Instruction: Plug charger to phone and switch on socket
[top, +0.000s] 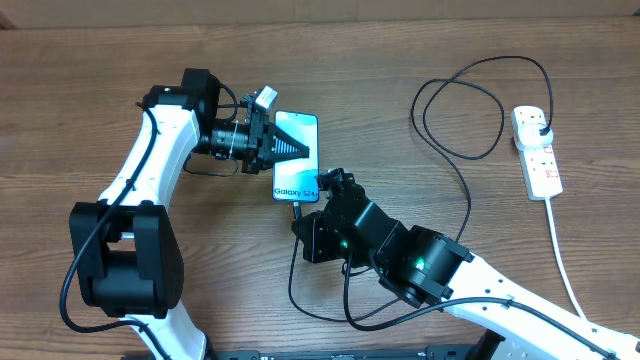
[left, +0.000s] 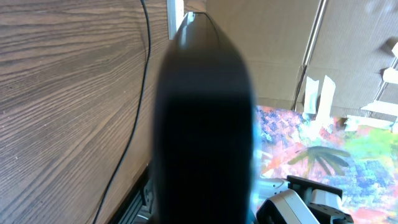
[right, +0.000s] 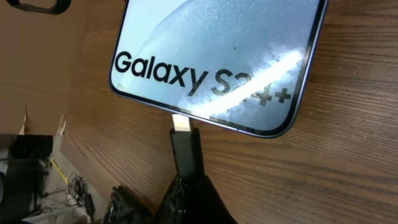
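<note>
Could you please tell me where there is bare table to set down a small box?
Bare table lies left of the left arm and along the far edge beyond the phone. Crowded around the phone, where the left gripper and right gripper meet, and between the charger loop and the socket.

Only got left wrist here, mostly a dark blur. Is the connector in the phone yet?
Observer: Not fully. The right wrist view shows the connector of the thin black charger cable at the bottom edge of the slim black-edged smartphone, with bare metal showing.
Operator: Where's my left pincer?
Observer: Overhead, the left pincer is shut, over the middle of the smartphone's screen.
Operator: Other end of the cable?
Observer: The black plug sits in the white power strip, far right of the table.
</note>
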